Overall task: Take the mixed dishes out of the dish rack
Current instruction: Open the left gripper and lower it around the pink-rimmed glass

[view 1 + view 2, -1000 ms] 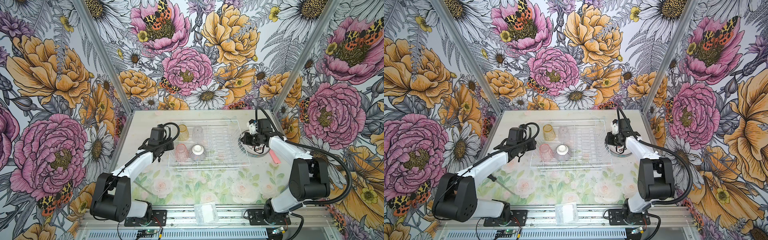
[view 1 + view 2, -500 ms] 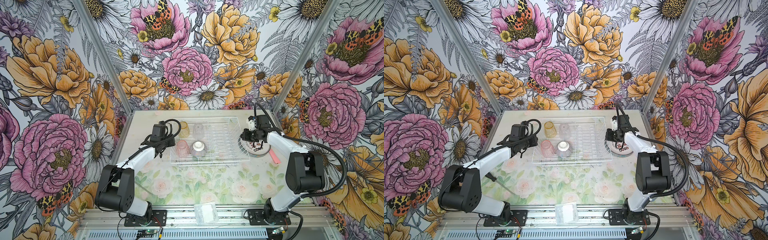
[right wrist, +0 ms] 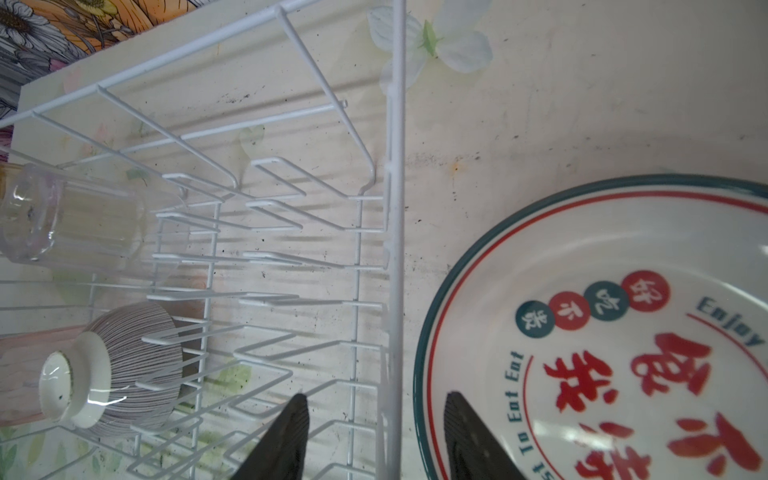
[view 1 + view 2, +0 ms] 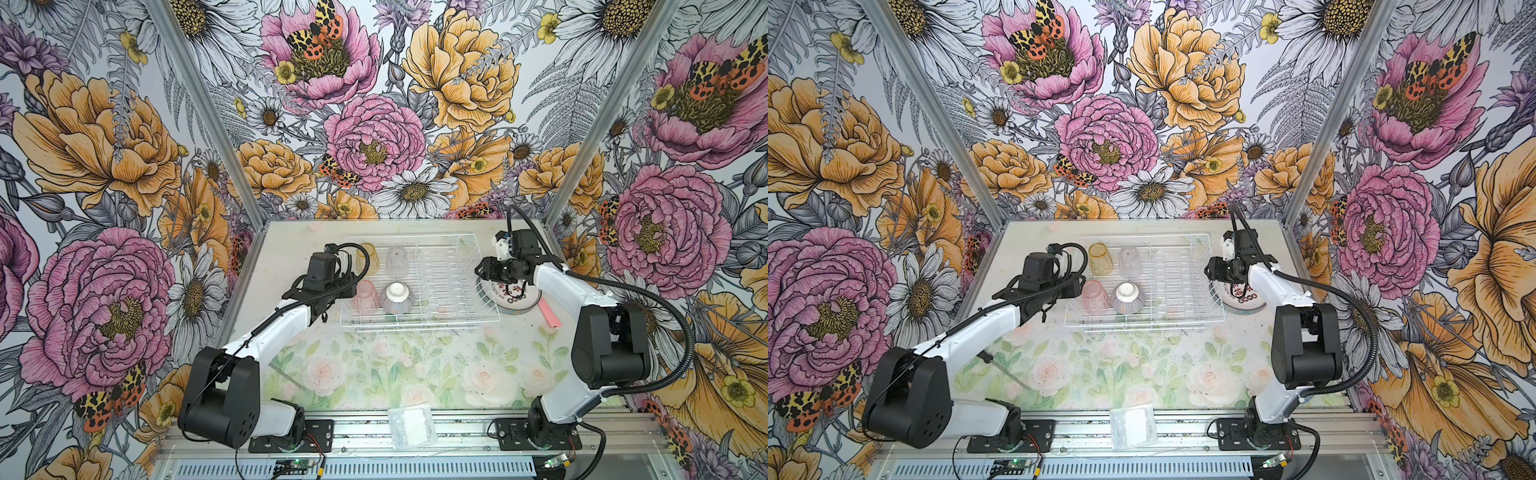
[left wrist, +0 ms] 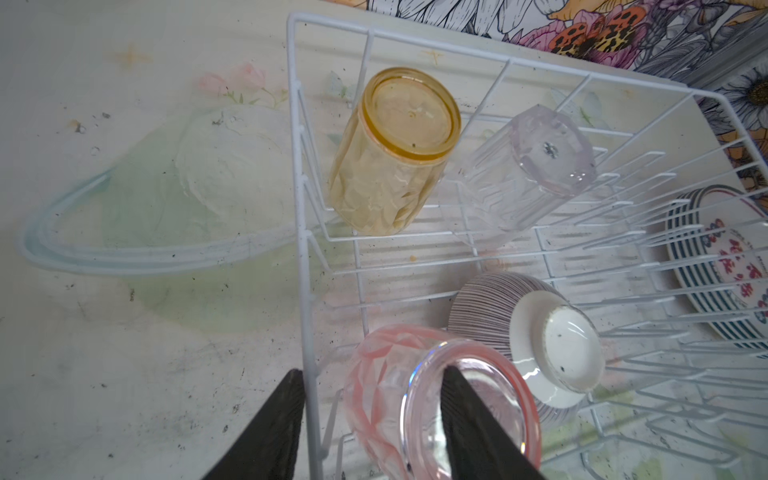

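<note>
Top views: one stereo pair, mounted high above the near edge and tilted down toward the back wall [image 4: 374, 145]. Both are distant and take in the whole bench [image 4: 374, 374] and dish rack [image 4: 419, 325], nearly identically.

Left wrist view: close, looking down past the left pincer [image 5: 372, 372] onto the rack's tumbler end.

Right wrist view: close, looking down past the right pincer [image 3: 378, 395] along the rack's opposite rim.

Wrist views share the bowl [image 5: 490, 307] and the clear tumbler [image 3: 75, 216].

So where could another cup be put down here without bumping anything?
Bare: the table front, between the dish rack and the near edge, save a thin rod at its left; also the rack's right-hand slots. Crowded: the rack's left end, with tumblers and bowl, and the plate stack beside its right side.
</note>
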Robot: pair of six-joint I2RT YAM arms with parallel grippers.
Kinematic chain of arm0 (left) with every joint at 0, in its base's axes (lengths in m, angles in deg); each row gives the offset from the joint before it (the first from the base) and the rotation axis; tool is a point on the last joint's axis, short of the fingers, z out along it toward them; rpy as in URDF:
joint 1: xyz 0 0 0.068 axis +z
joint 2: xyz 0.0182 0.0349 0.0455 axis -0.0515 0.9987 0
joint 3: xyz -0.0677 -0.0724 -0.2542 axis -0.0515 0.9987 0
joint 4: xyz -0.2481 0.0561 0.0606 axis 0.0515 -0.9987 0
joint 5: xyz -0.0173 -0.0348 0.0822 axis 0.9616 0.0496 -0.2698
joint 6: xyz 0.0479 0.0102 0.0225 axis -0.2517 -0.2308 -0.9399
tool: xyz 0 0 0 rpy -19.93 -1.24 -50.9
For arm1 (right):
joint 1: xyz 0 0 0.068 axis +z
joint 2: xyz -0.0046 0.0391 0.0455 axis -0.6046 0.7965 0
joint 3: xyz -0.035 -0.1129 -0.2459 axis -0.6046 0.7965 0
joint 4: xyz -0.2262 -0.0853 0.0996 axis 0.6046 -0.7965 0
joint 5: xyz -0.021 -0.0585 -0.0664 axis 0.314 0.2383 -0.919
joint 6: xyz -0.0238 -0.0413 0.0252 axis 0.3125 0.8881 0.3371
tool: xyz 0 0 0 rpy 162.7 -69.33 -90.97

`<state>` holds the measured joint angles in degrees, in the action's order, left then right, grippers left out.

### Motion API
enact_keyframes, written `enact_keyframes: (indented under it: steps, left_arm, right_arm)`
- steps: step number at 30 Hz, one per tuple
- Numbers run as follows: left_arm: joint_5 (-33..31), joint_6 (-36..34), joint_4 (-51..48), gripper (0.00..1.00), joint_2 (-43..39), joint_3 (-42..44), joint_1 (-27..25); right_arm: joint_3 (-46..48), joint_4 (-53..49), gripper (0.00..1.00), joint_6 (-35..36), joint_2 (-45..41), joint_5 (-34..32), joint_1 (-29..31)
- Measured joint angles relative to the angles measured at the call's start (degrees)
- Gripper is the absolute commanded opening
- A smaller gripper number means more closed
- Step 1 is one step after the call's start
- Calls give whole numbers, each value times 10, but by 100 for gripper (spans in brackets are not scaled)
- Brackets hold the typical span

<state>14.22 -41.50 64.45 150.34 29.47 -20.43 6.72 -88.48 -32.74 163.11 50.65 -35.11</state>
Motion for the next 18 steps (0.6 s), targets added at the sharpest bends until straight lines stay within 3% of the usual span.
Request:
enact_keyframes:
  steps: [8,12,15,18]
  left_arm:
    - [0,-24,-31,54,-47,-14,-7]
    - [-10,-43,-70,66,-36,-37,-37]
    - [-30,-56,-97,84,-24,-51,-61]
    - [-47,-64,-126,96,-9,-70,-76]
  right_arm:
    - [3,3,63,-1,-36,-4,0]
    - [17,3,62,-2,-63,-3,0]
    - [27,3,63,-2,-86,-3,0]
    - [35,2,63,-3,-108,-3,0]
